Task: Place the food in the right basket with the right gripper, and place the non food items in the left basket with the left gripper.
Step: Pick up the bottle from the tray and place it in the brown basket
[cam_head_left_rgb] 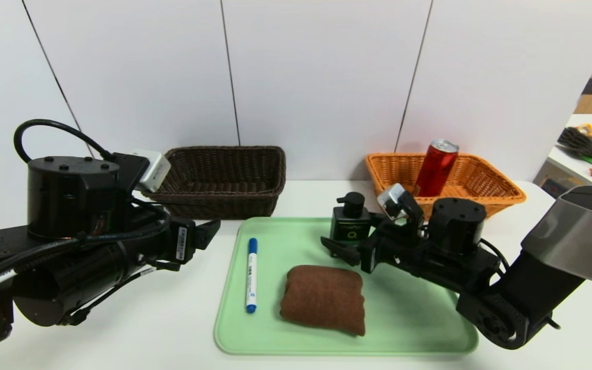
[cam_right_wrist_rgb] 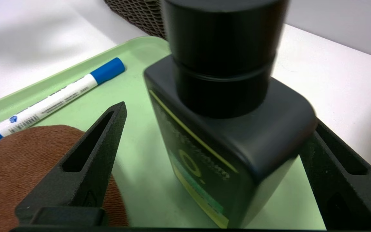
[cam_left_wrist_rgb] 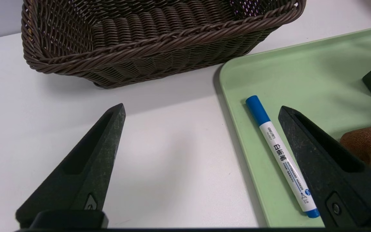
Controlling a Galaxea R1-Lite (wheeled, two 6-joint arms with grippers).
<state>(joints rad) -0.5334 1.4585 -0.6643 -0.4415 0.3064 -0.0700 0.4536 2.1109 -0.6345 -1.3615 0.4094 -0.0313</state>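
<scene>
My right end effector [cam_head_left_rgb: 338, 247] is spreading wide around the pump bottle [cam_head_left_rgb: 350, 224] on the tray [cam_head_left_rgb: 419, 329], not gripping. The can [cam_head_left_rgb: 436, 168] is leaning inside the orange basket [cam_head_left_rgb: 501, 192]. My left end effector [cam_left_wrist_rgb: 201, 112] is hanging spread near the marker [cam_left_wrist_rgb: 279, 154].

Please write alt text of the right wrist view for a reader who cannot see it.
The open right gripper straddles a dark green pump bottle standing on a light green tray. Beside it lie a folded brown towel and a white marker with blue cap.

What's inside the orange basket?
A red can leans inside the orange basket. The robot's right arm hides the basket's near front, so anything low there can't be seen.
</scene>
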